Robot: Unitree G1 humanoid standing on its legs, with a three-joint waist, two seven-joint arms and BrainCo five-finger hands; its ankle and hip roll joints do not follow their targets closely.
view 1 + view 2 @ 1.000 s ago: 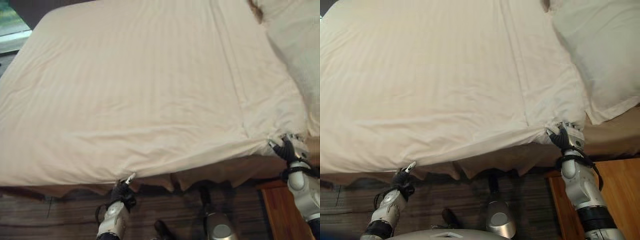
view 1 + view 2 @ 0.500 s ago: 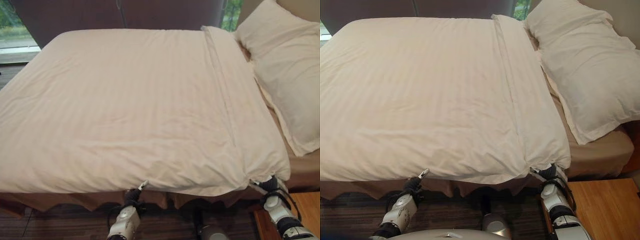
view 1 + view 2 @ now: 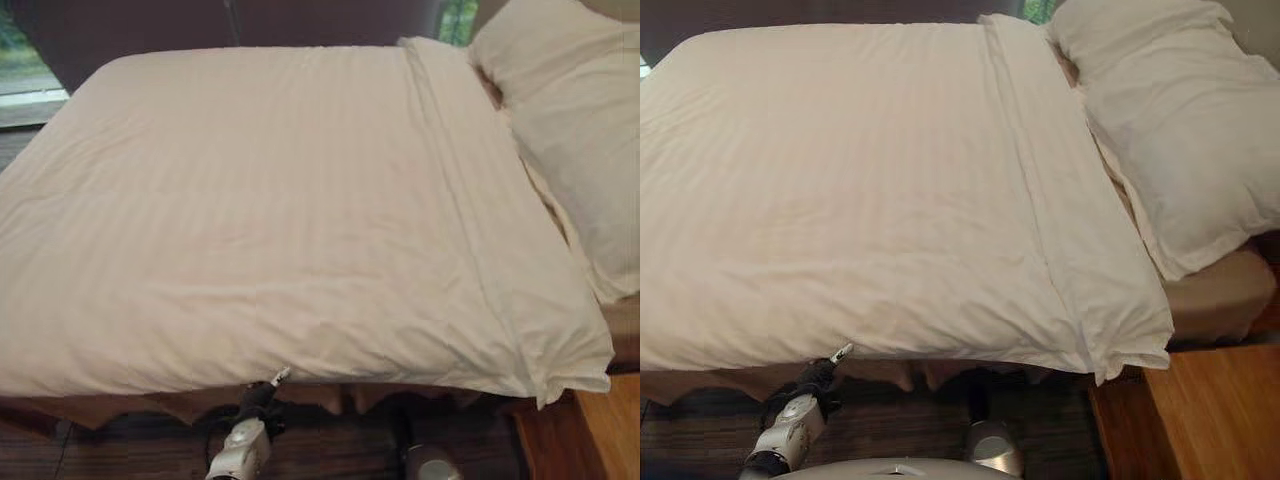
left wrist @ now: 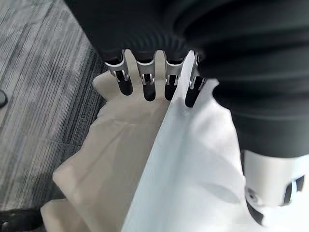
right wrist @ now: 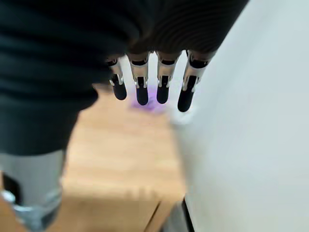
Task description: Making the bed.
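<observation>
A white striped duvet (image 3: 280, 200) lies spread flat over the bed, its near edge hanging over the front side. My left hand (image 3: 255, 398) is low at that edge, left of centre, open at the hem. In the left wrist view the white cloth (image 4: 193, 159) runs up into the left hand (image 4: 145, 87) between fingers and thumb. My right hand (image 5: 141, 92) hangs beside the duvet's side (image 5: 251, 121) with relaxed fingers that hold nothing. The duvet's near right corner (image 3: 1120, 350) droops free over the mattress edge.
A large white pillow (image 3: 570, 130) lies at the head end on the right. A tan bed skirt (image 3: 100, 405) hangs below the duvet. A wooden nightstand (image 3: 1200, 410) stands at the bed's near right corner. Dark striped carpet (image 4: 34, 96) covers the floor.
My right hand has let go of the duvet's near right corner and dropped out of the eye views. The corner now hangs loose. The camera has tilted; the left hand stays open.
</observation>
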